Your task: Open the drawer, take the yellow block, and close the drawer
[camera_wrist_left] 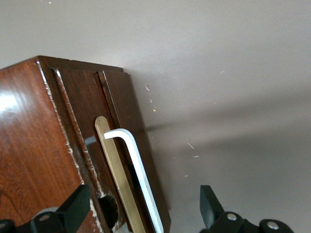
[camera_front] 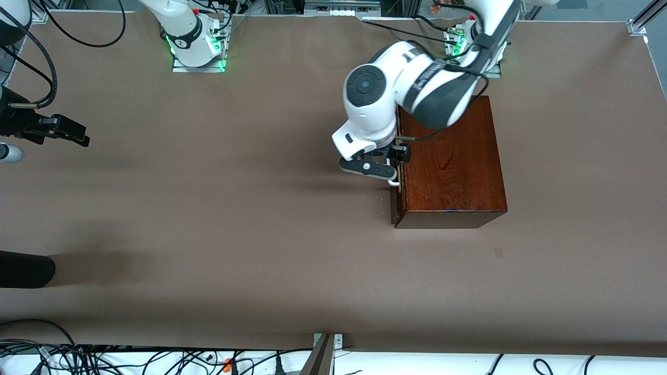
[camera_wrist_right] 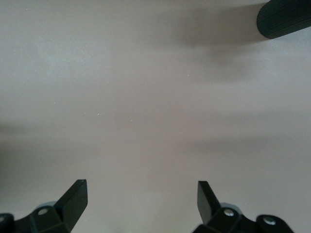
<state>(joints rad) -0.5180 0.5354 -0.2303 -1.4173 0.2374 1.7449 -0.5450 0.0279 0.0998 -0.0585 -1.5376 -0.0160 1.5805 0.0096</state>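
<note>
Mahogany box (camera_front: 451, 164) sits toward the left arm's end, its drawer (camera_wrist_left: 114, 160) shut, the yellow block unseen. Left gripper (camera_front: 397, 165), jaws wide, straddles the white handle (camera_wrist_left: 138, 177); next it must clamp and pull. Right gripper (camera_wrist_right: 141, 201) waits wide open over bare table (camera_front: 208, 208).

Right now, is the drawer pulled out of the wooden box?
No, the drawer sits flush in the box, its white handle between the left hand's open fingers.
</note>
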